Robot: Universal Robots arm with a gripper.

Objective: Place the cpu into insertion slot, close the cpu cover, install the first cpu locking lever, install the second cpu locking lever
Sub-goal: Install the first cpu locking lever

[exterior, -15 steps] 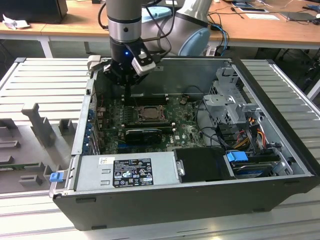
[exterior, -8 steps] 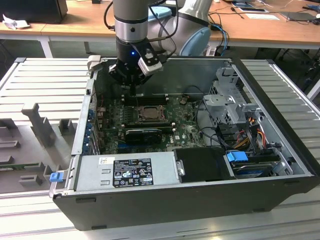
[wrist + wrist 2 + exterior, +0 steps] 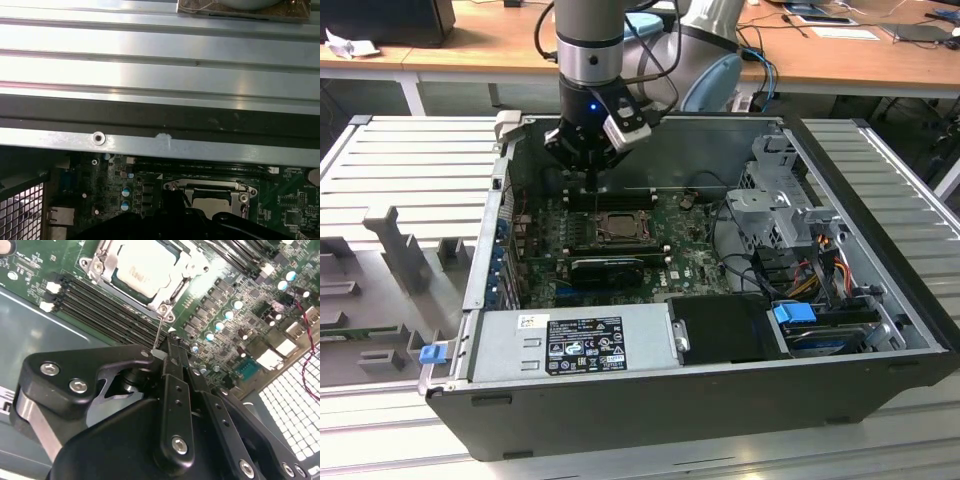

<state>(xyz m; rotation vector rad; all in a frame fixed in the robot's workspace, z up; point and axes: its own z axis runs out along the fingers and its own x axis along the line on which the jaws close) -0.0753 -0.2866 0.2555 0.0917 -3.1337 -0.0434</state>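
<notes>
The open computer case (image 3: 720,395) lies on a ribbed metal table (image 3: 410,150), and the arm reaches into it from above. The end effector (image 3: 592,178) hangs over the green circuit board, just beside the insertion slot (image 3: 600,228). In the second wrist view, the cpu (image 3: 142,267) sits flat in the slot with its silver-grey top showing, and the cpu cover (image 3: 186,267) lies folded down around it. A thin wire locking lever (image 3: 159,327) rises from the slot's corner up to the end effector (image 3: 161,352), whose fingers are pressed together, pinching the lever's end. The long black graphics card (image 3: 608,268) lies near the slot.
</notes>
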